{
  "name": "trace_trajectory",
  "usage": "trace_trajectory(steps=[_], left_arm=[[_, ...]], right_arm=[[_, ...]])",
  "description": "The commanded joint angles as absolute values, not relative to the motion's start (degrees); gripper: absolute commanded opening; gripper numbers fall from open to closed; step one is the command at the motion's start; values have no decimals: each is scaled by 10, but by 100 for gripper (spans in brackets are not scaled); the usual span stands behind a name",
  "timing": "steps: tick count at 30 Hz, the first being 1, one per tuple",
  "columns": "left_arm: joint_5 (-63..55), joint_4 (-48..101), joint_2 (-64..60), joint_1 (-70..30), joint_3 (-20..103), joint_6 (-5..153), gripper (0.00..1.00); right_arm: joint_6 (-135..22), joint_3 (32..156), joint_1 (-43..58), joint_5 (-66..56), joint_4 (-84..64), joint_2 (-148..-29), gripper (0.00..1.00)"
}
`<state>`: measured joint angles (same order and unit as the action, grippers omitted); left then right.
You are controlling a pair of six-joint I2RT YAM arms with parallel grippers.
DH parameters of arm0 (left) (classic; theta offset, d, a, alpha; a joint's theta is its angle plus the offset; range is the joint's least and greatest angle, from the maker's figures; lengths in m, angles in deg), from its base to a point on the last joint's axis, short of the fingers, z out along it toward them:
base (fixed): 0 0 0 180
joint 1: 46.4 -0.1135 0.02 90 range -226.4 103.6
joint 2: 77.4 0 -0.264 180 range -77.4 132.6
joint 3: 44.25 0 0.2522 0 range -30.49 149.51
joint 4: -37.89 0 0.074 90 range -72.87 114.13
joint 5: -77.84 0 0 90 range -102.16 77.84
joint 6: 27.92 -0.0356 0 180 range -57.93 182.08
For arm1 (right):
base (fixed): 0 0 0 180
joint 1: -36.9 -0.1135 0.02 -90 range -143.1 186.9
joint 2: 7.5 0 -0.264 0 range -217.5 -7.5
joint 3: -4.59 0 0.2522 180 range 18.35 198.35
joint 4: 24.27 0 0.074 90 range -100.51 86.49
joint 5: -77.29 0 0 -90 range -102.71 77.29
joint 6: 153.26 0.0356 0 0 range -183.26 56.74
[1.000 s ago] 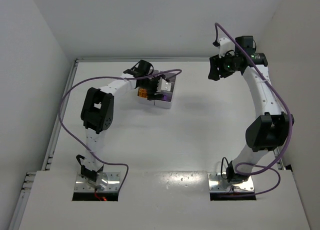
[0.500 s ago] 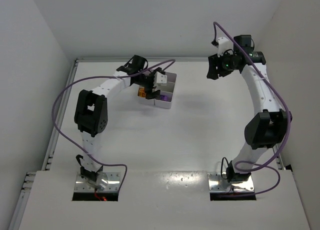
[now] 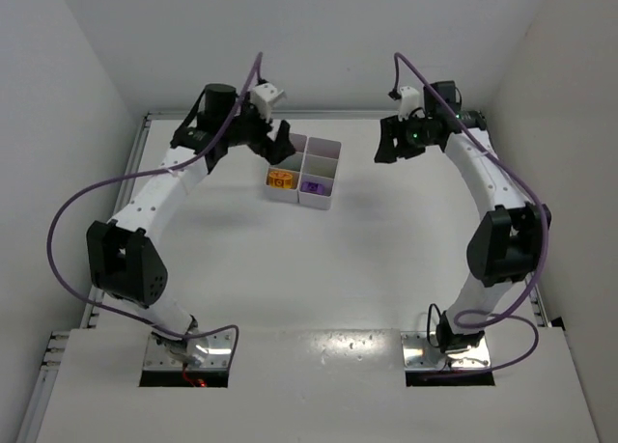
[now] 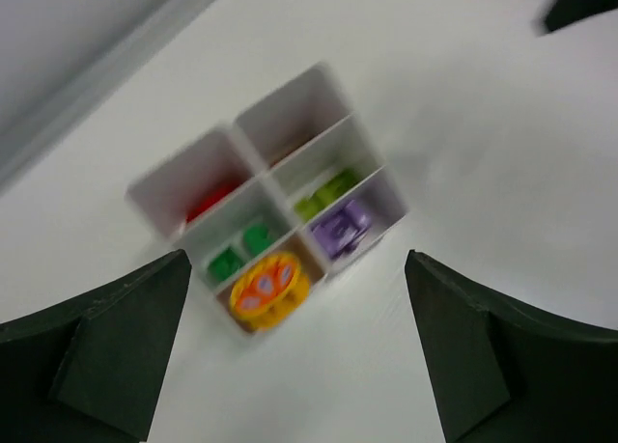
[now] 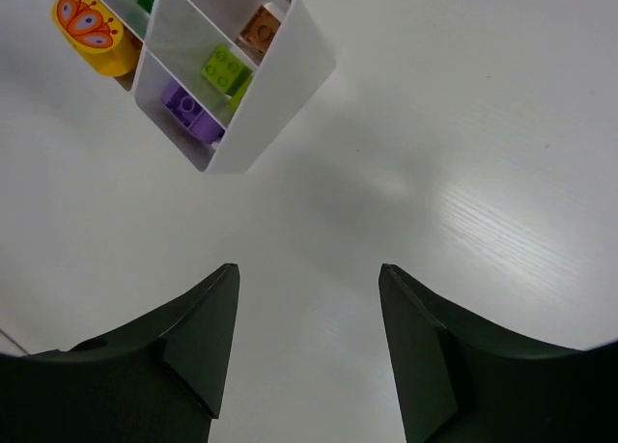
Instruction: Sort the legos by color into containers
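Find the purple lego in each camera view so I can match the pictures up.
Top external: purple lego upper middle, in the tray's near right compartment.
Left wrist: purple lego just right of centre.
Right wrist: purple lego upper left.
Shared landmark: the yellow-orange patterned piece in the neighbouring compartment.

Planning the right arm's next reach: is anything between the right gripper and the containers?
Nothing visible does. Only table surface lies between the right gripper and the containers. The left gripper hangs open at their opposite side, outside that path.
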<state>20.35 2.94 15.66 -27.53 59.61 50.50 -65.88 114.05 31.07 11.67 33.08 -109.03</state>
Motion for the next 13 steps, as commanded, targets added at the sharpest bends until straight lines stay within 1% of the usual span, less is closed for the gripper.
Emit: trace_trajectory(steps=[1,2,3,5,8,13], left_arm=[[85,1,155,-346,529,671,100],[54,1,155,-356,496,684,100],[-8,-5,155,-362,486,684,100],[-53,-5,155,-375,456,689,100],[-72,8,155,-395,419,705,100],[-100,35,167,-395,396,710,100]], right_arm=[[-569,1099,316,123,251,-1088,61],[-563,1071,316,117,233,-1088,61],[-554,1056,324,106,213,-1088,61],[-554,1022,332,108,172,-1095,61],[-559,987,345,120,135,-1095,61],[-559,969,356,125,118,-1102,61]])
